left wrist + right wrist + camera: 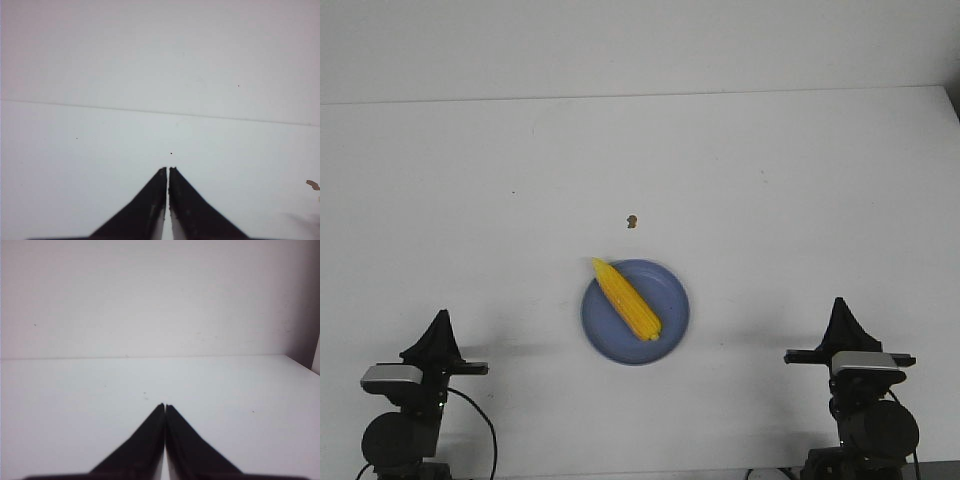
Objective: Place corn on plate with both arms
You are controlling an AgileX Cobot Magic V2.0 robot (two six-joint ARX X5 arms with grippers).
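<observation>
While the corn lies on the plate, both of my arms sit back at the near edge of the white counter, well apart from it. The cob rests diagonally across the blue dish, its pointed tip reaching past the far-left rim and its blunt end toward the near-right rim. The plate stands roughly midway between my two arms, a little nearer the left one. Just beyond it, on the bare counter, lies a tiny brown speck.

My left fingers are pressed almost together, only a thin sliver of light showing between the black tips, and they pinch nothing. They point out over the counter toward the wall. The brown speck shows at the edge of the left wrist view.

My right fingers are pressed together too, tips touching, with nothing between them, and they point across bare counter toward the wall.
</observation>
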